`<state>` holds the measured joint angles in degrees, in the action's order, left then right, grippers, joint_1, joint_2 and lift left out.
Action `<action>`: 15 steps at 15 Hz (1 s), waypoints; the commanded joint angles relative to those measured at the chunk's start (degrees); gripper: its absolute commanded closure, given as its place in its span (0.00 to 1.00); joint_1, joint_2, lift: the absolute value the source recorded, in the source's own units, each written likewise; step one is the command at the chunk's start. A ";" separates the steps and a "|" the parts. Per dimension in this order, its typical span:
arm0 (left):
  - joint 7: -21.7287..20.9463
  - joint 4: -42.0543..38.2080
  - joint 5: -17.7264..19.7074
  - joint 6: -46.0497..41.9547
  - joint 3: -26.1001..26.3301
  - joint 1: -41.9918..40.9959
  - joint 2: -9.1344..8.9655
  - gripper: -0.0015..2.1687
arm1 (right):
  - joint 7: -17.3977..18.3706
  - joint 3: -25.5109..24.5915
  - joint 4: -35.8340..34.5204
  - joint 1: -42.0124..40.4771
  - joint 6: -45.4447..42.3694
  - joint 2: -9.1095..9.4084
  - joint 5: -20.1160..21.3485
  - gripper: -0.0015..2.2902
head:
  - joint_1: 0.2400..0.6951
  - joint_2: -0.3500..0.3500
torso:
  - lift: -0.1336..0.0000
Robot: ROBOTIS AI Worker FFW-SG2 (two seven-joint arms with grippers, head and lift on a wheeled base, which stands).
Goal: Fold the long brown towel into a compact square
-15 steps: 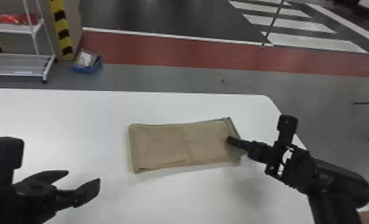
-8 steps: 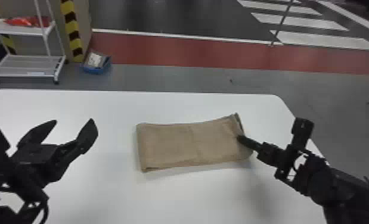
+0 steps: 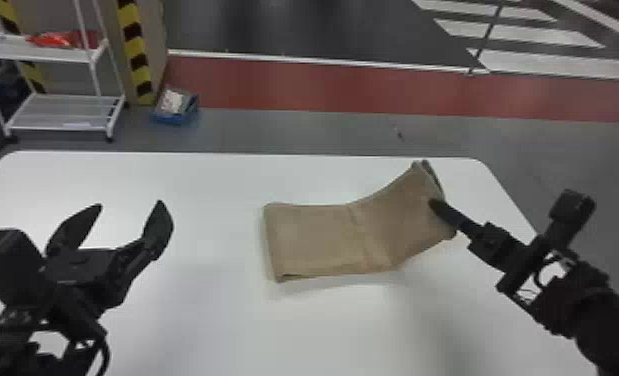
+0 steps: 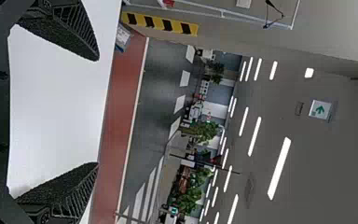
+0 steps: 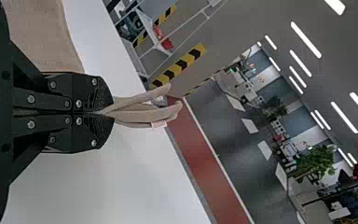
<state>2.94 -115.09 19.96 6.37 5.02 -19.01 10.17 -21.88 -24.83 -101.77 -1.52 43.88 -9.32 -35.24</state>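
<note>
Towel [image 3: 318, 240] at the final folding stage, as judged from its short, layered form. The left part lies flat on the table [image 3: 198, 325]; the right end is raised, with a bend at the crease [image 3: 365, 235] near mid-length. The right gripper [image 5: 105, 114] has its fingers pressed together on the layers of that end, whose edges protrude beyond the fingertips, a small pale label [image 5: 159, 124] among them. The left gripper [image 3: 129, 204] has its fingers spread, with nothing between them; it is over the table, to the left of the towel and well apart from it.

The step in hand is probably the halving of the rectangle. The next move calls for the raised end to be carried up and over the crease, laid edge to edge on the flat part, and released. Too low a path could drag the flat part leftward; a loose layer might slip and leave the square uneven.
</note>
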 commanded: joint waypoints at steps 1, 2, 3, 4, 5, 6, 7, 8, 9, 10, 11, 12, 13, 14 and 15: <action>-0.04 0.04 -0.71 -0.08 0.25 -0.24 0.11 0.04 | 0.09 1.45 -3.61 -0.32 -1.21 2.56 -1.94 0.70 | 1.00 0.28 | 0.08; -0.04 0.13 -0.71 0.10 0.25 -0.33 0.20 0.04 | 0.17 3.03 -4.22 -0.24 -2.44 3.52 -1.94 0.70 | 1.00 0.29 | 0.08; -0.04 0.13 -0.71 -0.08 0.16 -0.68 0.38 0.04 | 0.44 5.05 -4.66 -0.15 -3.14 4.58 -1.94 0.70 | 1.00 0.32 | 0.08; -0.04 0.04 -0.71 0.10 0.08 -0.85 0.64 0.04 | 0.79 7.34 -5.01 0.12 -3.67 5.46 -0.97 0.70 | 1.00 0.34 | 0.08; 0.14 -0.05 -0.71 0.10 -0.28 -1.12 0.99 0.04 | 1.14 9.36 -5.10 0.29 -3.67 5.98 -0.09 0.70 | 1.00 0.37 | 0.08; 0.14 -0.31 -0.62 0.10 -0.54 -1.38 1.17 0.04 | 1.76 11.56 -5.10 0.47 -3.67 6.16 0.79 0.70 | 1.00 0.39 | 0.08; 0.23 -0.31 -0.54 0.10 -0.89 -1.73 1.52 0.04 | 2.55 13.40 -5.19 0.56 -3.67 6.25 1.93 0.70 | 1.00 0.45 | 0.08; 0.23 -0.31 -0.27 0.10 -1.15 -1.82 1.61 0.04 | 2.99 14.90 -5.10 0.64 -3.67 6.42 2.46 0.70 | 1.00 0.48 | 0.08; 0.23 -0.40 -0.10 0.27 -1.33 -1.91 1.78 0.04 | 3.16 16.13 -5.19 0.64 -3.67 6.86 2.89 0.70 | 1.00 0.50 | 0.08; 0.23 -0.49 -0.10 0.27 -1.33 -2.09 1.78 0.04 | 3.34 17.53 -5.10 0.64 -3.32 7.04 3.60 0.70 | 1.00 0.53 | 0.08; 0.23 -0.57 -0.10 0.27 -1.24 -2.17 1.87 0.04 | 3.78 19.03 -5.10 0.64 -2.79 7.04 4.56 0.70 | 1.00 0.55 | 0.08; 0.23 -0.66 -0.10 0.27 -1.24 -2.35 1.96 0.04 | 3.95 19.99 -5.10 0.64 -1.21 7.04 5.44 0.69 | 1.00 0.58 | 0.08; 0.32 -0.84 -0.10 0.27 -1.24 -2.52 1.96 0.04 | 3.95 20.52 -5.10 0.64 0.73 7.04 5.80 0.69 | 1.00 0.60 | 0.08; 0.49 -0.84 -0.10 0.27 -1.33 -2.52 2.05 0.04 | 3.95 20.61 -5.10 0.64 3.01 7.04 5.88 0.69 | 1.00 0.62 | 0.08; 0.93 -0.84 -0.10 0.45 -1.42 -2.52 2.05 0.04 | 3.95 20.87 -5.10 0.64 6.53 7.04 6.06 0.67 | 1.00 0.63 | 0.08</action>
<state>3.65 -115.90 19.86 6.66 3.72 -21.49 12.16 -17.91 -4.33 -106.88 -0.88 46.36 -2.29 -29.44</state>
